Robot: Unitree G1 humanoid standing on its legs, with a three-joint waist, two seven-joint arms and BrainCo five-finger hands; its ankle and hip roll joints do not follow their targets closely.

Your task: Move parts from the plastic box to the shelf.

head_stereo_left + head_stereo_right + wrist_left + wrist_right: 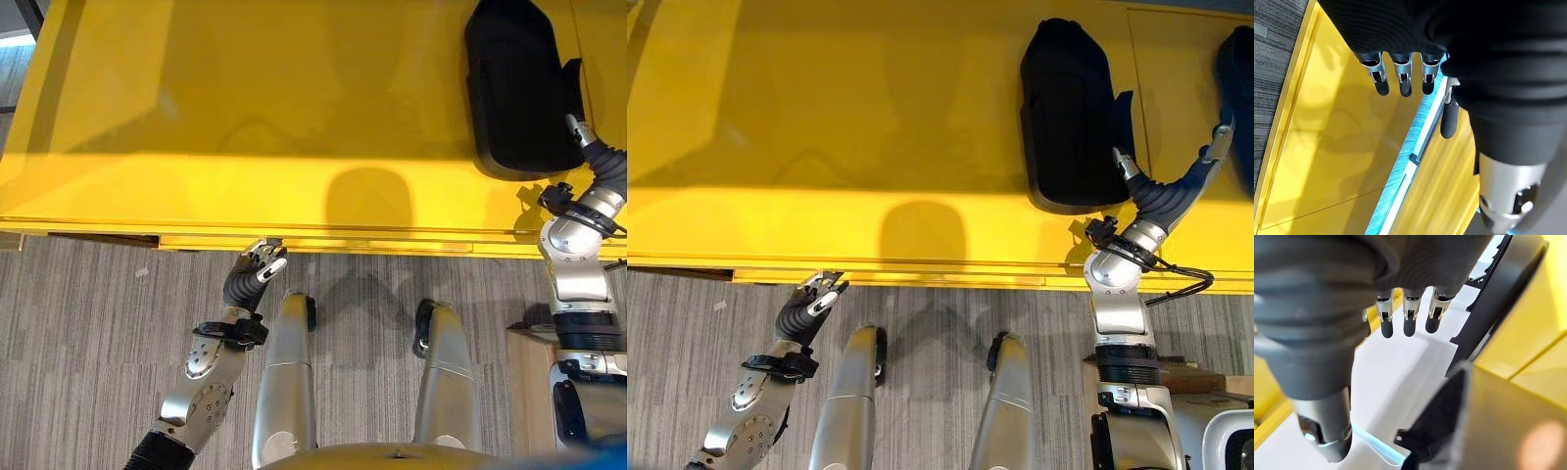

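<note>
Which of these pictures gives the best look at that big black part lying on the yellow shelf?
The right eye view: the black part shows whole on the yellow shelf, with the right hand beside it. The left eye view cuts off its top at the frame edge. The right wrist view shows just a close, partial dark edge.

Your robot has shiny silver-grey arms. Each hand, the left hand [257,266] and the right hand [1213,147], wears a dark ribbed cover and has silver fingers [1403,81] with dark tips.
</note>
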